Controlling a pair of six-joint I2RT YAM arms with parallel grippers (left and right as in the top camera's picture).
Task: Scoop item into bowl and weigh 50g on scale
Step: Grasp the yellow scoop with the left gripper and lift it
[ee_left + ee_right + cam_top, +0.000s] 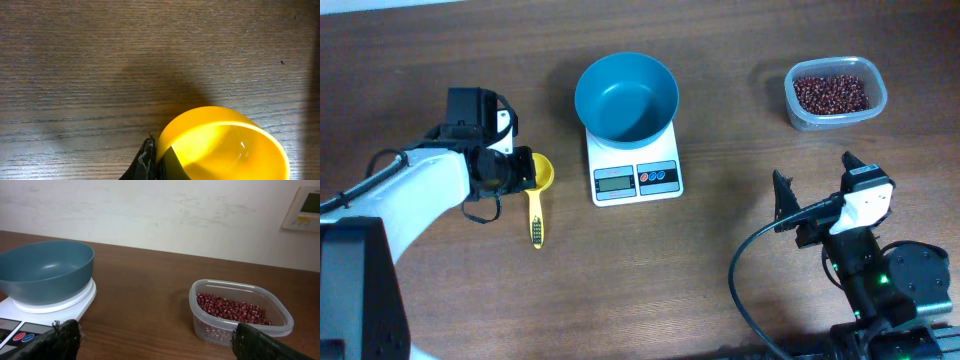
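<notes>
Teal-blue round plastic bowl [626, 97] sitting empty on small white rectangular digital scale [636, 176], mid-table. Small dark red-brown beans [830, 93] lying heaped inside clear rounded-rectangular plastic tub [789, 100], well right of scale. Yellow plastic scoop [536, 200] lying on brown wooden table [720, 270] just left of scale. Left gripper [523, 168] hanging at scoop's cup, dark fingertips closed on cup wall, gripping scoop. Right gripper [813, 178] standing spread wide, holding nothing, apart from tub.
</notes>
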